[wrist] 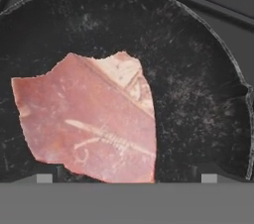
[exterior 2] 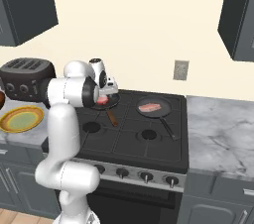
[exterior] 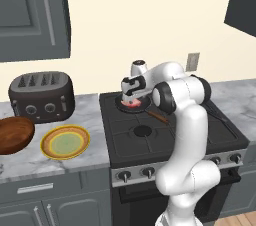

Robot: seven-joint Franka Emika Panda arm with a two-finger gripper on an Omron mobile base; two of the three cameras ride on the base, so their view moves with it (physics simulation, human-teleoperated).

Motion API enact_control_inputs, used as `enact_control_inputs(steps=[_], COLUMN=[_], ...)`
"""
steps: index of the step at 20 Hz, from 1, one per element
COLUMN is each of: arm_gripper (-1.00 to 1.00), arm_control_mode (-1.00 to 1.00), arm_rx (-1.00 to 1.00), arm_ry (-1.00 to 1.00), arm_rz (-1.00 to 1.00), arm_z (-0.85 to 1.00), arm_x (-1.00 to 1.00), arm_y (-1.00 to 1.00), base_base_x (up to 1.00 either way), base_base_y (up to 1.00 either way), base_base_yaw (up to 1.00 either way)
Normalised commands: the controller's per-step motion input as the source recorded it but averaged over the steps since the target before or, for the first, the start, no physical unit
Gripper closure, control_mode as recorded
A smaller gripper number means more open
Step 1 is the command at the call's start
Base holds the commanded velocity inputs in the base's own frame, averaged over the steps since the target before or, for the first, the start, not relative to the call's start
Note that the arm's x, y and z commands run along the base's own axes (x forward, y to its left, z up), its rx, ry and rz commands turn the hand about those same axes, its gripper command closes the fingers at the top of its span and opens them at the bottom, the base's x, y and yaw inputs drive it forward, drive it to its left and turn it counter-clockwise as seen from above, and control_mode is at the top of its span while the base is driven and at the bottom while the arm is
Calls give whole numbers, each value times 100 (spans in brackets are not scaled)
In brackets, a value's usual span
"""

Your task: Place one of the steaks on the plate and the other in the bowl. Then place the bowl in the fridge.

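Two steaks on the stove, one per frying pan: the near steak (wrist: pixel 92 119) lies flat in the left pan (wrist: pixel 198 94) on the rear left burner, directly under the gripper (exterior: pixel 131 101); the far steak (exterior 2: pixel 149 107) lies in the right pan (exterior 2: pixel 155 109) on the rear right burner, well apart from the arm. Gripper fingers spread as wide as they go, poised over the left pan, nothing between them; the hand view places the near steak off-centre, toward one side of the finger line. One plate (exterior: pixel 65 142), yellow-rimmed with pale green centre, bare, on the marble counter (exterior: pixel 95 135) left of the stove. One brown wooden bowl (exterior: pixel 14 135), bare, just beside the plate, further left, in front of a dark toaster (exterior: pixel 41 95). Fridge not among the items listed here. Status, as judged: first pick-up in hand, no steak yet moved. Risks, as judged: the slab is thin and flat against the pan floor, so fingers descending off-centre may catch only its edge and let it slide or fold; a descent too deep may strike the pan and shift it on the burner; the pan's wall may foul one finger.
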Motion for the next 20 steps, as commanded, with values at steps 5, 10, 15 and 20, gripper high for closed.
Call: enact_control_inputs(steps=[5,10,15,20], arm_gripper=[-100,-100,-100,-100], arm_control_mode=[-100,-100,-100,-100], arm_rx=[0,2,0,-1], arm_ry=[0,2,1,0], arm_rz=[-1,-1,0,0], arm_z=[-1,0,0,-10], arm_x=[-10,-10,-3,3], arm_y=[0,0,-1,0], base_base_x=[0,0,0,0], base_base_y=[0,0,0,0], base_base_yaw=[0,0,0,0])
